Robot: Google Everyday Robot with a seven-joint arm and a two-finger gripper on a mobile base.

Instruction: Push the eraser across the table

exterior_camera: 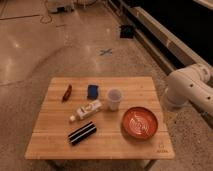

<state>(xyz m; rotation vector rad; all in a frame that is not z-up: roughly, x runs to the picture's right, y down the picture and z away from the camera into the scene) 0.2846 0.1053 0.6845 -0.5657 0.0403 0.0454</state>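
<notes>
The eraser, a black oblong block with white stripes, lies at a slant near the front left of the light wooden table. The white tube lies just behind it, and they are apart. A thick white arm segment shows, off the table's right edge and level with its back half. My gripper is far from it, so I see nothing touching the eraser.
A small blue block and a red object lie at the table's back. A clear cup stands mid-table and an orange-red plate sits front right. A blue tape cross marks the floor behind.
</notes>
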